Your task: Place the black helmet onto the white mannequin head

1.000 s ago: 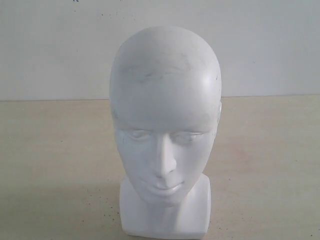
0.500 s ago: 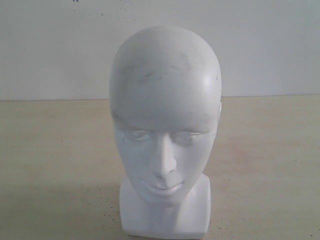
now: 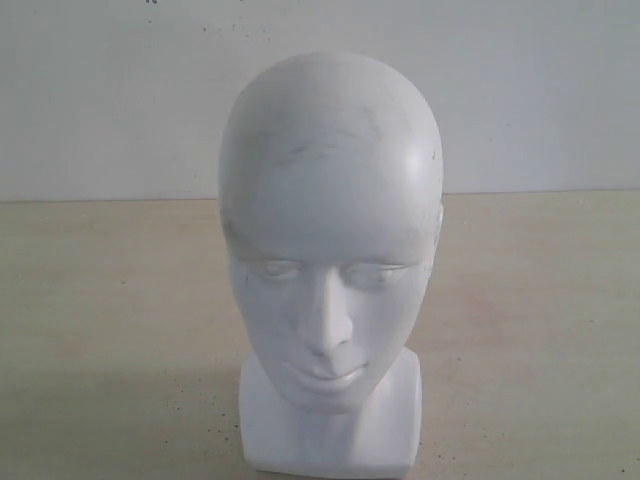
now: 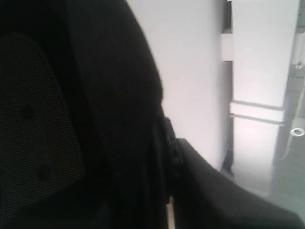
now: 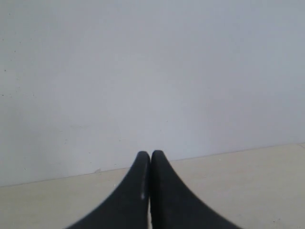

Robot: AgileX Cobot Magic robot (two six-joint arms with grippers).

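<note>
The white mannequin head [image 3: 330,230] stands upright on its blocky neck base [image 3: 330,425] at the middle of the exterior view, bare and facing the camera. No gripper or helmet shows there. In the left wrist view the black helmet [image 4: 95,119] fills most of the picture, its mesh padded lining close to the lens. My left gripper [image 4: 167,160] is shut on the helmet's rim, with one dark finger [image 4: 214,186] showing and the other hidden behind the shell. My right gripper [image 5: 150,155] is shut with nothing between its fingers, low over the table and pointing at the wall.
A beige table [image 3: 100,300] carries the head, and a plain white wall [image 3: 100,90] stands behind it. Past the helmet, the left wrist view shows a white pillar [image 4: 259,95] and more white wall.
</note>
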